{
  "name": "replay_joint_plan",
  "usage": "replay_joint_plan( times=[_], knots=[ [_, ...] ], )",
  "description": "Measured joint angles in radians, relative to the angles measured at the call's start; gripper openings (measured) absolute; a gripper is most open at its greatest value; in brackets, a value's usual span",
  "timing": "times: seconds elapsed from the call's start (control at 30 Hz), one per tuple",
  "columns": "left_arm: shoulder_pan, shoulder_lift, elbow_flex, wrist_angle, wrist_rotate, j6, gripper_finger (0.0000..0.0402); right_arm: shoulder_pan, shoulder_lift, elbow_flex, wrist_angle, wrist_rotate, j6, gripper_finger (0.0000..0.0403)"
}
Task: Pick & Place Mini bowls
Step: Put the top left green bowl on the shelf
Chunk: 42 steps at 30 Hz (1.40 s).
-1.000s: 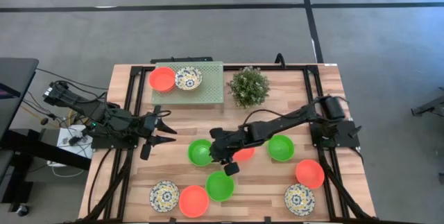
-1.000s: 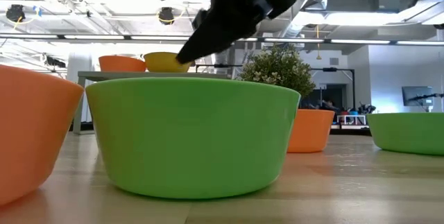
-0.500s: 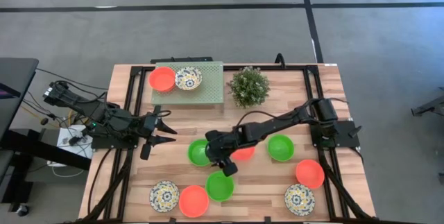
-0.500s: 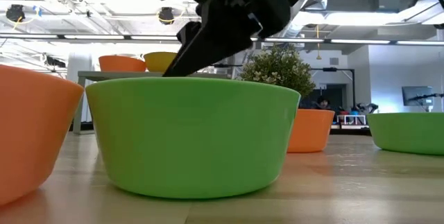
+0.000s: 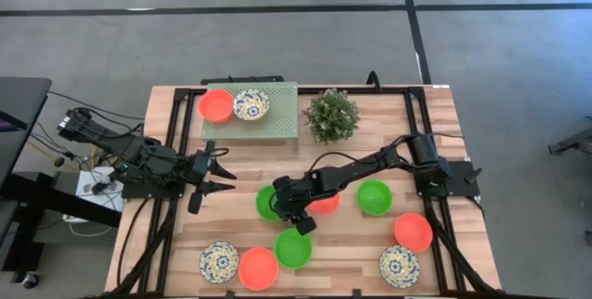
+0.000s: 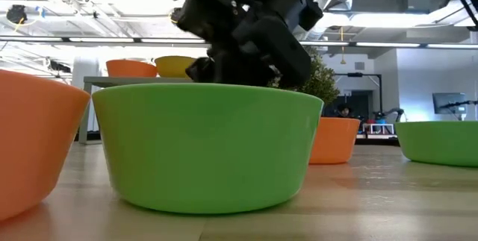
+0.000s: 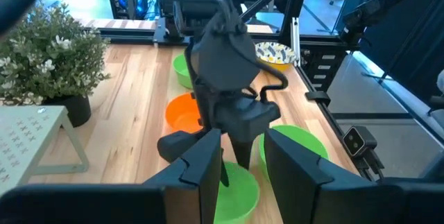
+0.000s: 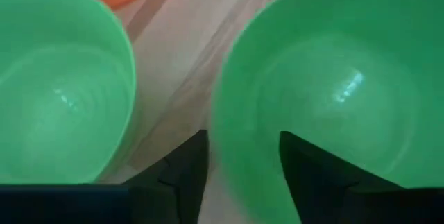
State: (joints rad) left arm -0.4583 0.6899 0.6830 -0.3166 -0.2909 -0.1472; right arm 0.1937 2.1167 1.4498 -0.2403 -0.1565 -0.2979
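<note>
The right gripper hangs low over the near middle of the slatted wooden table, its two dark fingers spread apart and straddling the rim of a smooth, glossy green bowl; in the right wrist view one finger sits outside the rim and the other over the hollow, and whether they touch the wall I cannot tell. Just to the right of this gripper, partly under its wrist, lies a plain red-orange bowl, and beyond that a second green bowl. Nearer the table's front edge, just below the gripper, sits a third green bowl, with a red-orange one and a cream floral-patterned one beside it. Well off toward the right arm's base are another red-orange bowl and a floral bowl. At the far edge, a pale green perforated stand carries a red-orange bowl and a floral bowl, with a small bushy plant next to it. The left gripper waits at the table's left side, fingers parted and empty.
</note>
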Motion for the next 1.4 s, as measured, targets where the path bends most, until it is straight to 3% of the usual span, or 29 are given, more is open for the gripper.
replay_joint_plan(
  times=[0.3, 0.6, 0.8, 1.0, 1.4],
  knots=[
    [0.0, 0.005, 0.0, 0.002, 0.0, 0.0, 0.0112, -0.038, -0.007, 0.013, -0.024, 0.001, 0.0, 0.001],
    [0.0, 0.005, 0.0, 0.003, 0.0, 0.0, 0.0112, -0.039, -0.035, 0.279, -0.401, 0.012, -0.007, 0.0005],
    [0.0, 0.005, 0.0, 0.003, 0.0, 0.0, 0.0112, -0.046, -0.095, 0.462, -0.638, 0.239, -0.086, 0.0003],
    [0.0, 0.005, 0.0, 0.003, 0.0, 0.003, 0.0112, -0.099, -0.194, 0.493, -0.696, 0.425, -0.094, 0.0003],
    [0.0, 0.005, 0.0, 0.003, 0.0, 0.018, 0.0112, -0.324, -0.153, 0.489, -0.733, 0.315, -0.128, 0.0001]
  ],
)
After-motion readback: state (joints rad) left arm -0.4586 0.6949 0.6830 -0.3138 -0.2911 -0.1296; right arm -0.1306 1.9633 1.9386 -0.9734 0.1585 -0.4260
